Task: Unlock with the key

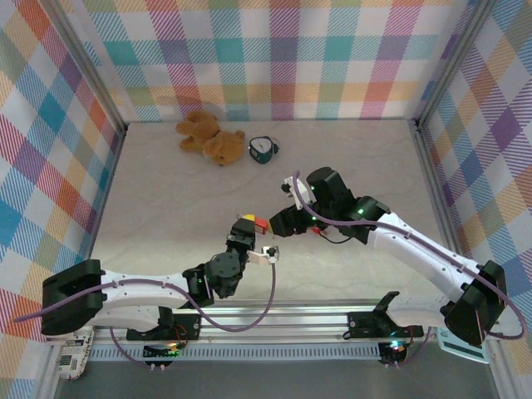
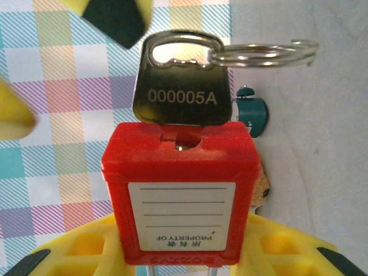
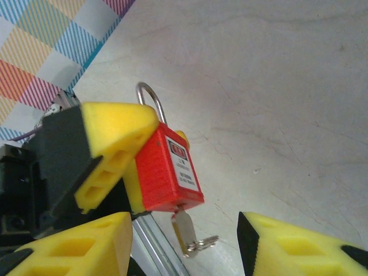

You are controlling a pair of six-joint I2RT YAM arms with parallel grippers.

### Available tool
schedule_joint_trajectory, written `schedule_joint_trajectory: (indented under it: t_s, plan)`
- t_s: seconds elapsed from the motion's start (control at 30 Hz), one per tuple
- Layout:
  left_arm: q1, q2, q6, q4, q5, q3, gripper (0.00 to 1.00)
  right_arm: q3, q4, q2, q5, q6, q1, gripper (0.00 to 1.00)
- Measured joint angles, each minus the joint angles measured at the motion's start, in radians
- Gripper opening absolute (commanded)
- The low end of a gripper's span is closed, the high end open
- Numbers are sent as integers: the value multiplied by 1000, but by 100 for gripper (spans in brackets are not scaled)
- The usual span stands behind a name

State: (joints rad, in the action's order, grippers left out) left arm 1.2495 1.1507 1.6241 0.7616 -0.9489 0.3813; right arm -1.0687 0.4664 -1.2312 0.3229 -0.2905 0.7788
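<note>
Over the middle of the tabletop, seen from above, the left gripper is clamped on a red padlock and presents it to the right gripper, which faces it from just beside; a teddy bear and a small green clock lie close together at the far side; the key is too small to make out from up here.

From the left wrist, the padlock stands between that gripper's yellow fingers, keyhole end at the top of the view; the key sits in the keyhole, its flat head stamped with a number and a ring hanging off one side; the tips of the other gripper hover near, not touching the key.

From the right wrist, the padlock has its shackle pointing up and the key poking out underneath; this gripper's own fingers stand apart with nothing between them, the key just ahead and untouched; whether the shackle has sprung free I cannot tell, since a yellow finger covers its foot.

My judgement: the key is in, so turning is the step in hand; the next move calls for the right gripper to close squarely on the flat head, not the ring, and twist about the key's axis while the left keeps the padlock from rotating.
</note>
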Motion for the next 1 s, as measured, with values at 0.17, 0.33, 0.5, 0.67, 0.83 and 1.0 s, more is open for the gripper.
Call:
schedule_joint_trajectory:
  t_s: [0.17, 0.33, 0.5, 0.67, 0.83, 1.0]
  plan:
    - [0, -89, -16, -60, 0, -6, 0, -7, 22, -22, 11, 1, 0, 51]
    - [0, -106, -38, -100, 1, -11, 0, -15, 26, -38, 11, 1, 0, 51]
    - [0, -93, -38, -103, 1, -11, 0, -30, 34, -47, 5, 1, 0, 51]
    - [0, -85, -37, -97, 0, -11, 0, -46, 37, -70, 3, 1, 0, 51]
    - [0, -85, -38, -97, -3, -11, 0, -48, 37, -69, 20, 1, 0, 51]
    - [0, -83, -38, -97, -4, -11, 0, -48, 43, -69, 32, 13, 0, 51]
